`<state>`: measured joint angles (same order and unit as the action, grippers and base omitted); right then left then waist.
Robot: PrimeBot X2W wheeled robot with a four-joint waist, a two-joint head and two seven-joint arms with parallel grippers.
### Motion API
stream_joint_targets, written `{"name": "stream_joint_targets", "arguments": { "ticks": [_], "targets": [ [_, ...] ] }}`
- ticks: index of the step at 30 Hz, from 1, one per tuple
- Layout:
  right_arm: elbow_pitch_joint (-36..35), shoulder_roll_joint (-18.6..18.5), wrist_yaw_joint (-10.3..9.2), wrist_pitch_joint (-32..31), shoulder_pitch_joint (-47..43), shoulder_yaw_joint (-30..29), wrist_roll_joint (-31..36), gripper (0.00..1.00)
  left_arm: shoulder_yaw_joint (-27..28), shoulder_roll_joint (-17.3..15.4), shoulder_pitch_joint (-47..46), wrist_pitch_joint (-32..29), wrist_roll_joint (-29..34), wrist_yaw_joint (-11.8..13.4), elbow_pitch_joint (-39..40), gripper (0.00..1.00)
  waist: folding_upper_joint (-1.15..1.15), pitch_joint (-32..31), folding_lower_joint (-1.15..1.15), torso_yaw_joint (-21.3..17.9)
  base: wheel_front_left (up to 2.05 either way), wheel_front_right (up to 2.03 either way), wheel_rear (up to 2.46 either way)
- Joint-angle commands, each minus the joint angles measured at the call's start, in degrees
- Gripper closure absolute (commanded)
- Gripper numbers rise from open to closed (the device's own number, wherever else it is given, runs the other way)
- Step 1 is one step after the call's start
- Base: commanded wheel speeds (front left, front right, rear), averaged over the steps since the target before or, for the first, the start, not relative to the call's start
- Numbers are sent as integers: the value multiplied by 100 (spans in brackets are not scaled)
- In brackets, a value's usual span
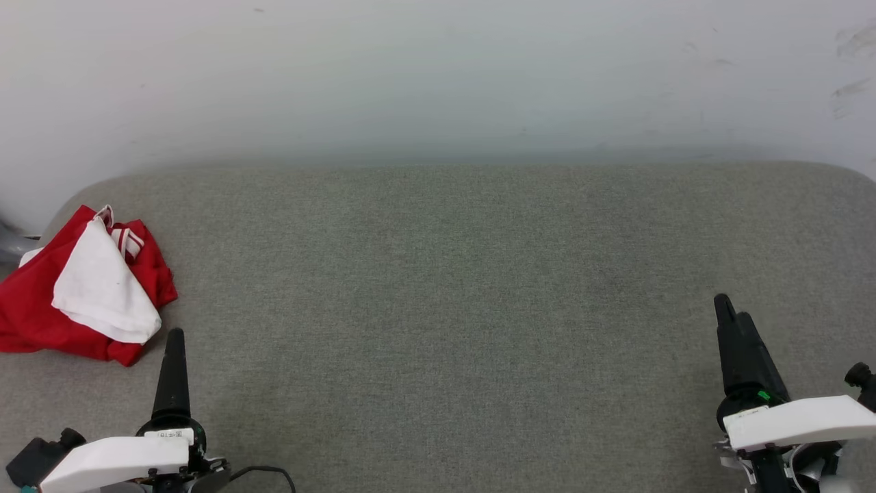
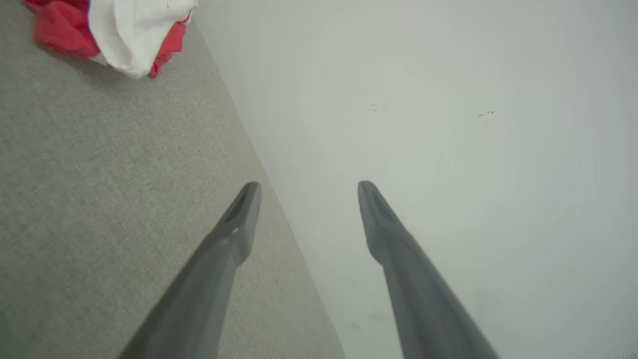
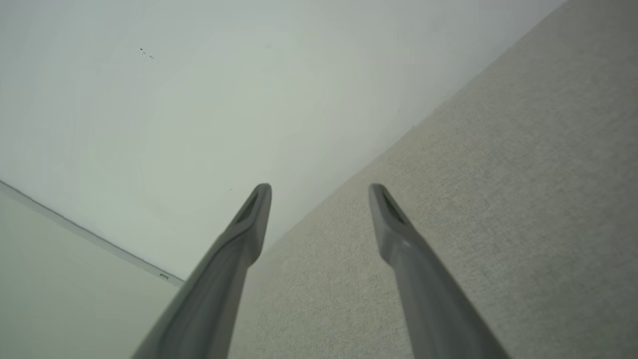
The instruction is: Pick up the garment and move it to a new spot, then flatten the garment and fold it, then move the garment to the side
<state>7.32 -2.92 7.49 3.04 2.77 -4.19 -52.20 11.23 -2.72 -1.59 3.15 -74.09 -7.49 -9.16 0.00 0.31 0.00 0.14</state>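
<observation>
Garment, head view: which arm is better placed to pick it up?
Left, probably. The garment lies bunched at the far left of the grey surface, just beyond the open left tool; the right tool sits across the whole surface.

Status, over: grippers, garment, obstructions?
Left gripper open, empty. Right gripper open, empty. Red jersey T-shirt with white sleeves bunched, left edge of grey fabric surface. No obstruction seen.

no text can be read; one small white label (image 1: 169,433) bears marks too small to make out.
</observation>
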Motion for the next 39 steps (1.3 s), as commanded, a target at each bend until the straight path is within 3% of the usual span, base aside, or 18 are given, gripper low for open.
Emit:
{"name": "stream_joint_targets", "arguments": {
  "ticks": [1,12,21,26,39],
  "targets": [
    [-197,0,0,65,98,45,293,0,-29,-12,5,57,249,0,210,0,0,5,0,1,0,0,0],
    [-616,1,0,275,64,250,1674,0,-396,-13,135,264,1941,0,1047,0,0,48,0,6,0,0,0],
    [-724,2,0,408,9,249,2242,0,-763,-14,206,398,3087,179,1323,0,0,64,0,-7,0,0,0],
    [-686,2,0,504,-36,323,2891,0,-1095,-15,302,493,4039,389,1341,0,0,81,0,-17,0,0,0],
    [-448,3,0,683,-101,375,4005,0,-1595,-51,416,674,5223,638,1215,0,0,96,0,-21,0,0,0]
  ]
}}
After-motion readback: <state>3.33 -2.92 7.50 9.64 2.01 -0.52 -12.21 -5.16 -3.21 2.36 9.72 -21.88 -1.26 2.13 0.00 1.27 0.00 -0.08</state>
